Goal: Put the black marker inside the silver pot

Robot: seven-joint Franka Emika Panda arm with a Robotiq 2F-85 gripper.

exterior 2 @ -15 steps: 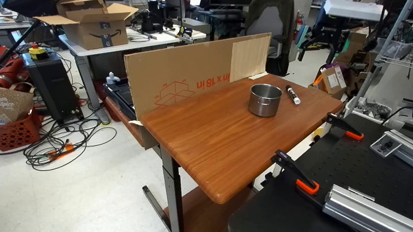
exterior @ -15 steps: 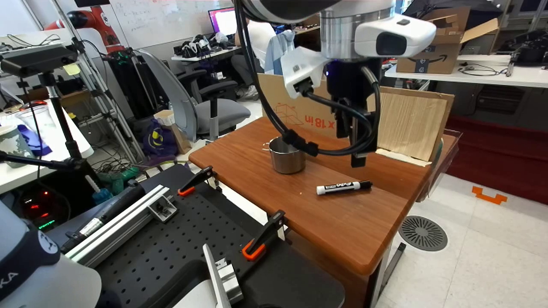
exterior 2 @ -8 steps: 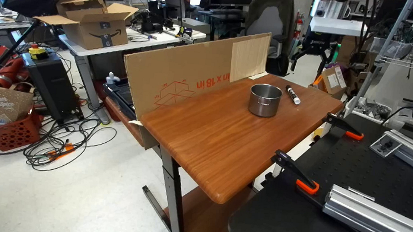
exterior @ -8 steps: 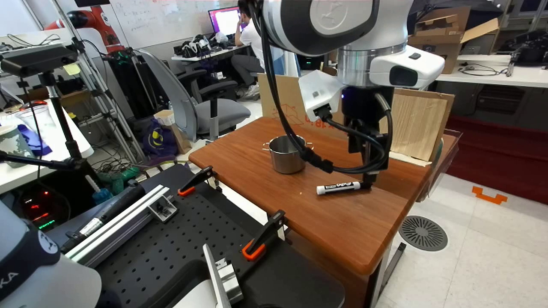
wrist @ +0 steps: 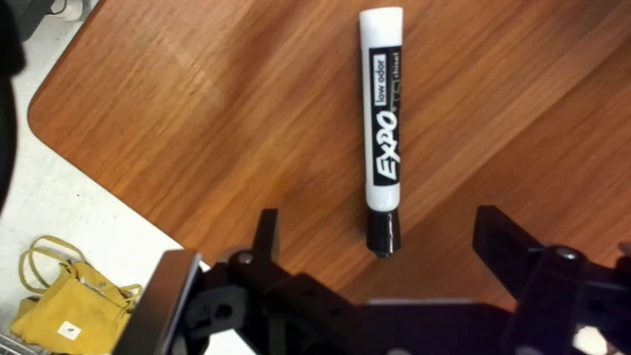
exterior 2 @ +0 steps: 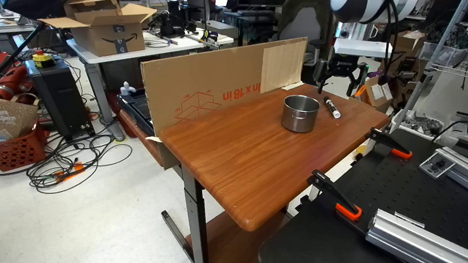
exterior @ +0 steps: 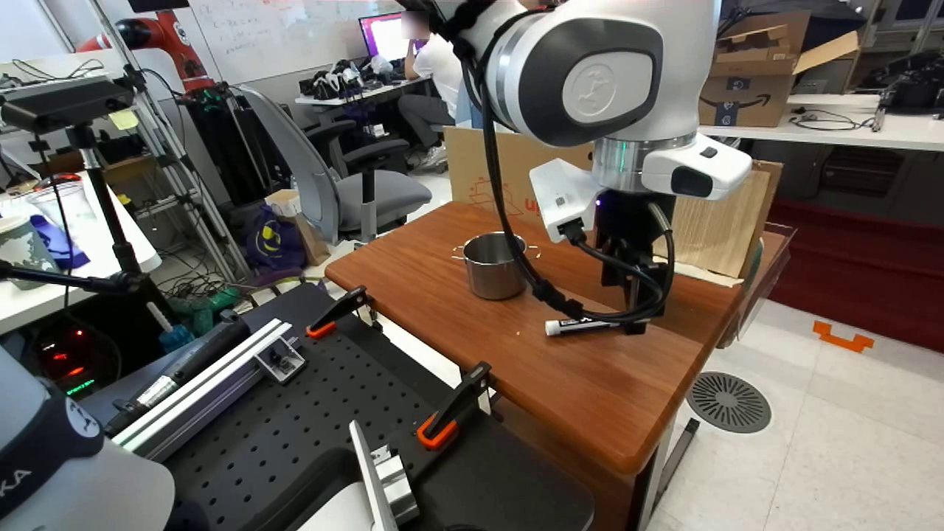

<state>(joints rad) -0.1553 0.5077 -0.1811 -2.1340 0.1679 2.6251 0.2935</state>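
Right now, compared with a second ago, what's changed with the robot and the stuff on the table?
The hand has moved down toward the black marker, open; nothing was taken hold of or let go. The black marker and the silver pot stayed where they were.

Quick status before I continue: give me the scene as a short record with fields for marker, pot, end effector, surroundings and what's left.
Marker: lying on the brown table; white barrel, black cap
Pot: silver, upright on the table, apart from the marker
End effector: open; fingers either side of the cap in the wrist view, gaps visible
Surroundings: cardboard panel standing along one long table edge
Left to do: marker not yet gripped or in the pot
Likely next: closing on the marker, perhaps after lowering
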